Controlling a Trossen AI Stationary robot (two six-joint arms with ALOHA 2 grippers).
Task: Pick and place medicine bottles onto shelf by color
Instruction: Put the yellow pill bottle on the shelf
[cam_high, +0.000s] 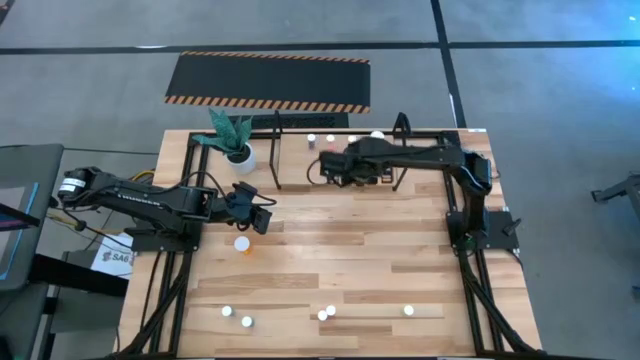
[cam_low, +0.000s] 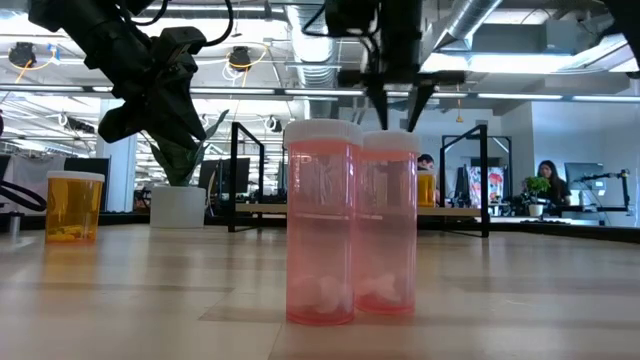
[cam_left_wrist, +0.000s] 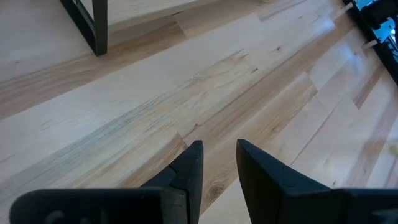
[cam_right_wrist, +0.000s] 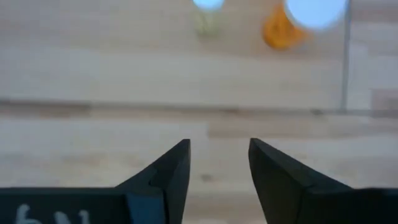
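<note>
We see the right gripper (cam_high: 330, 165) over the black shelf (cam_high: 278, 150), its jaws apart and holding nothing, near the small bottles (cam_high: 312, 139) standing there. The left gripper (cam_high: 262, 217) hovers well above the table, behind the orange bottle (cam_high: 241, 243), jaws narrowly parted and empty. 5 more bottles (cam_high: 325, 313) stand along the table's (cam_high: 340, 240) near edge.

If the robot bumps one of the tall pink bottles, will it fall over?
Probably yes: the pink bottle is tall and narrow, so it looks tippy. It seems nearly empty, so likely light. Being round, it might roll once down.
</note>
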